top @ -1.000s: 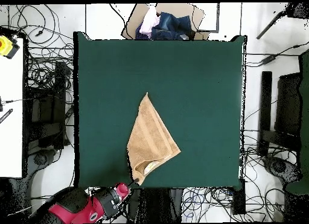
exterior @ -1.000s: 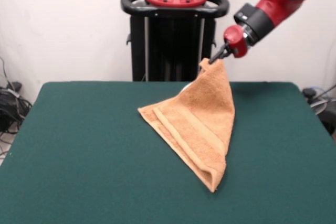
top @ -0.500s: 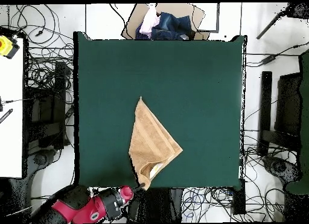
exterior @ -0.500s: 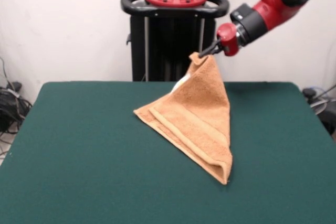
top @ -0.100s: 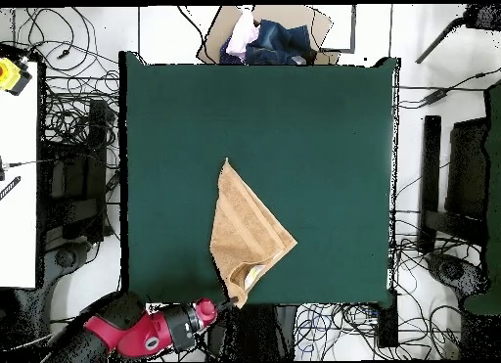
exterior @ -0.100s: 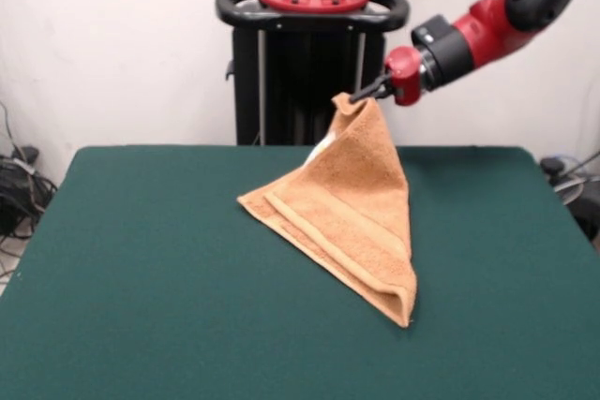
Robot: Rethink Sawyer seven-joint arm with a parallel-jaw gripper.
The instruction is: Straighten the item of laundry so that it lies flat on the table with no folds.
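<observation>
- Towel [exterior @ -0.100s: 352,208] draped like a tent at centre frame in the front view, 1 corner hoisted toward the upper right while its lower edges rest on the table [exterior @ -0.100s: 141,278], a dark green top far wider than the cloth.
- Seen from overhead, the towel [top @ -0.100s: 247,240] lies in the lower middle of the table [top @ -0.100s: 323,134], tapering to a point toward frame centre and rising at its bottom end near the table's lower edge.
- Red and black arm [exterior @ -0.100s: 506,7] reaches in from the upper right of the front view; overhead it enters from the lower left.
- Gripper [exterior @ -0.100s: 361,96] is pinched closed on the towel's raised corner, its black tips buried in the cloth at the peak.
- Woven band stripe [exterior @ -0.100s: 323,236] runs diagonally along the lower left flank, where the cloth appears doubled over itself, so at least 1 fold remains.
- Small white patch [exterior @ -0.100s: 323,147], possibly the tag, peeks out just left of the raised flank.
- Step in hand, by the look of it: the lift-and-drag phase, with the corner held high to let the layers fall apart.
- Next move likely calls for carrying the pinched corner away from the resting edge, low and taut, so the doubled part unrolls before the corner is released flat.
</observation>
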